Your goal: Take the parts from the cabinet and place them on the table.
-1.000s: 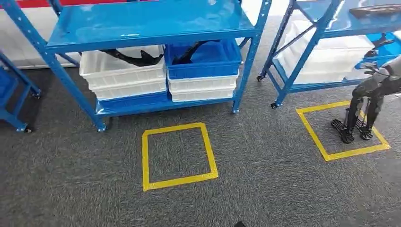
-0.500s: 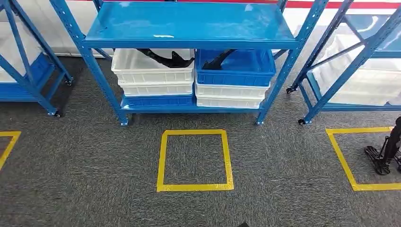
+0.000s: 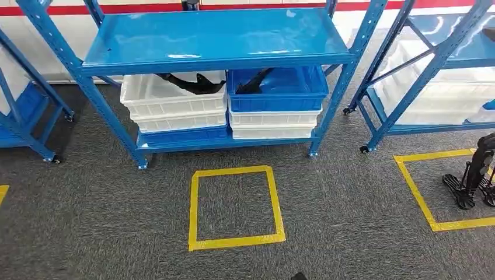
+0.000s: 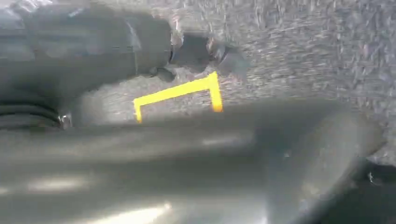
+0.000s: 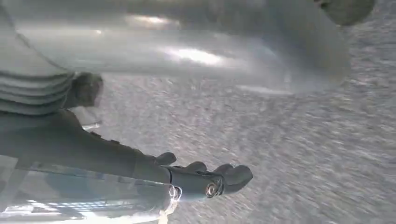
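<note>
A blue metal cabinet (image 3: 216, 38) stands ahead of me in the head view. On its lower shelf a white bin (image 3: 175, 102) holds a black part (image 3: 192, 83). Beside it, a blue bin (image 3: 274, 96) holds another black part (image 3: 252, 81). Both bins sit on top of other stacked bins. My left hand (image 4: 140, 140) hangs over the grey carpet, blurred, with nothing in it and its fingers (image 4: 201, 51) apart from the thumb. My right hand (image 5: 116, 158) also hangs over the carpet, its dark fingers (image 5: 205, 179) stretched out and holding nothing.
A yellow tape square (image 3: 236, 241) marks the carpet in front of the cabinet. Another blue rack (image 3: 432, 64) with white bins stands at the right. A dark legged machine (image 3: 476, 175) stands inside a second yellow square (image 3: 417, 189). A third rack (image 3: 23, 111) is at the left.
The whole picture has shifted, so the camera has moved: the cabinet now sits centred and nearer, and the dark legged machine has slid toward the right edge.
</note>
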